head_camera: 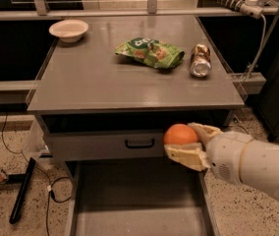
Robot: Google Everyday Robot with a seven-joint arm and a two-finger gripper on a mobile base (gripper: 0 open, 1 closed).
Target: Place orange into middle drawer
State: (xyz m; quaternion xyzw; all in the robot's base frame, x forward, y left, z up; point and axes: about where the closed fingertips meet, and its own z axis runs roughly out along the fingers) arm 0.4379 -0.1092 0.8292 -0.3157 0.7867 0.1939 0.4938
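I have the gripper [181, 140] out in front of the cabinet, its two fingers clamped on the one orange [181, 133]. The fruit hangs above the right side of the open middle drawer [129, 200], near its right wall and level with the drawer front [105, 145] above it. To the left there is wide room over the drawer floor. On the tabletop [105, 82] I count one white bowl [69, 29], one green bag [150, 52] and one can [200, 60] on its side.

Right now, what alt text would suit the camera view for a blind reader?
The robot's gripper, jaws shut on an orange, hangs above the open middle drawer; a white bowl, green snack bag and metal can sit on the cabinet top.
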